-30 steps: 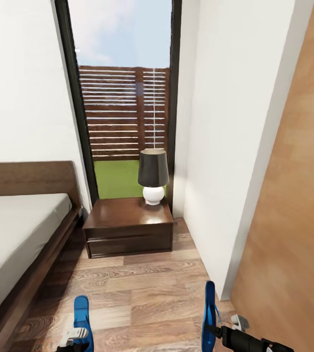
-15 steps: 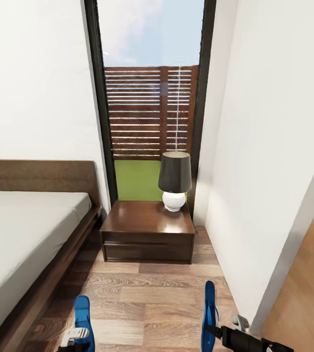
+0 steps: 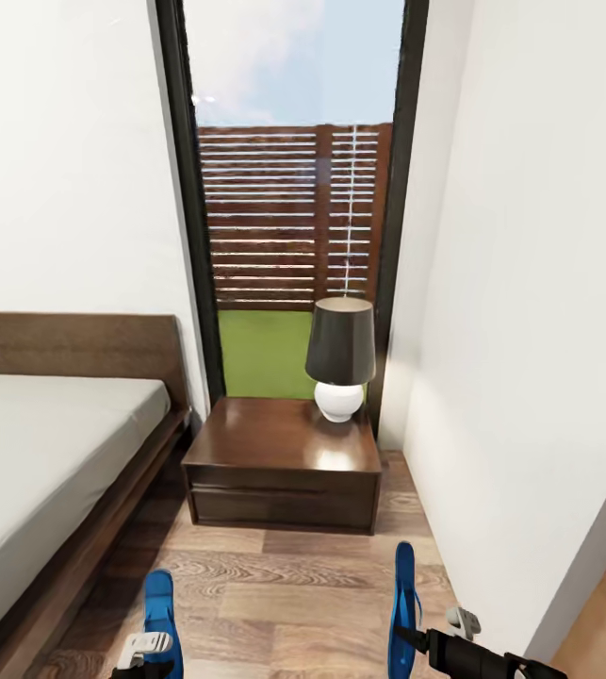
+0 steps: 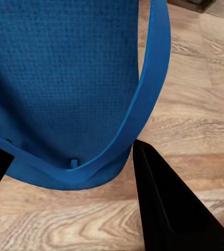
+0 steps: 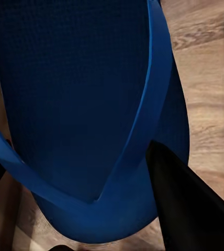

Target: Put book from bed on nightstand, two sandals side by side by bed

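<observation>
Each gripper's jaws clamped on a sandal: left sandal (image 3: 159,608), right sandal (image 3: 402,604). Nightstand (image 3: 284,462) ahead; bed (image 3: 48,453) left of it, lamp (image 3: 340,358) on top.

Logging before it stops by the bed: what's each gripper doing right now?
Left gripper: shut on a bright blue flip-flop sandal.
Right gripper: shut on the other blue sandal.
</observation>
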### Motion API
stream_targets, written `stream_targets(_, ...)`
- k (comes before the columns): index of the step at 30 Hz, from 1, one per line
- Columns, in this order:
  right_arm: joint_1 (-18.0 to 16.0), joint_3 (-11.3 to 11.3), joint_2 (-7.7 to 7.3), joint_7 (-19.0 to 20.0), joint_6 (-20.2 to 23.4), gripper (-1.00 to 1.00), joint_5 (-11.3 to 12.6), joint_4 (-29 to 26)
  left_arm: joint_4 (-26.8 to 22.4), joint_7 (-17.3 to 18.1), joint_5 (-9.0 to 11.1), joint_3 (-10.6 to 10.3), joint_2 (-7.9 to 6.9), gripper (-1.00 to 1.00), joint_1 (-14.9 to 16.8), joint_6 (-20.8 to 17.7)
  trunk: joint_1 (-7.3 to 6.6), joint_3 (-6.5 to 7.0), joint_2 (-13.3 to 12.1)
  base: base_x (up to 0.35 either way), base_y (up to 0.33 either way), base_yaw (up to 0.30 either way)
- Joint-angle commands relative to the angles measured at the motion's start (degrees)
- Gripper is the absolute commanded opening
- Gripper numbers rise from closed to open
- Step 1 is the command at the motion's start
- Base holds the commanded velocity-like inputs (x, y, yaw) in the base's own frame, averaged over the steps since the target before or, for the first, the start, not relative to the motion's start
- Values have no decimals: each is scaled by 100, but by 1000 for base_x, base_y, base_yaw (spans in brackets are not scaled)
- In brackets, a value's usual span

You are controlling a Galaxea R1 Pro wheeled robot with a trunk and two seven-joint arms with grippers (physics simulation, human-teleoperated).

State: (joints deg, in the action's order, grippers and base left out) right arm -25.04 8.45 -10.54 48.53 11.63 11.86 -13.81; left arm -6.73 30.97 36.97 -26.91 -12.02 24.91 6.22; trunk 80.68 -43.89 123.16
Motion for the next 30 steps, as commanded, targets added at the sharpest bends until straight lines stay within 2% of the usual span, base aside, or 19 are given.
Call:
stream_targets(1,-4,10,0,16,58,-100,54,-3,5,2,30,-43,-2,-100,5,37,2,-6,2,246,-221,0)
stream_targets(11,-2,8,0,19,58,-100,47,-4,9,-3,37,-35,-2,-100,5,29,2,-8,2,94,-118,34)
stream_targets(30,-1,12,6,9,58,-100,53,-1,12,-3,38,-43,-2,-100,5,28,2,-19,2,1,-2,273)
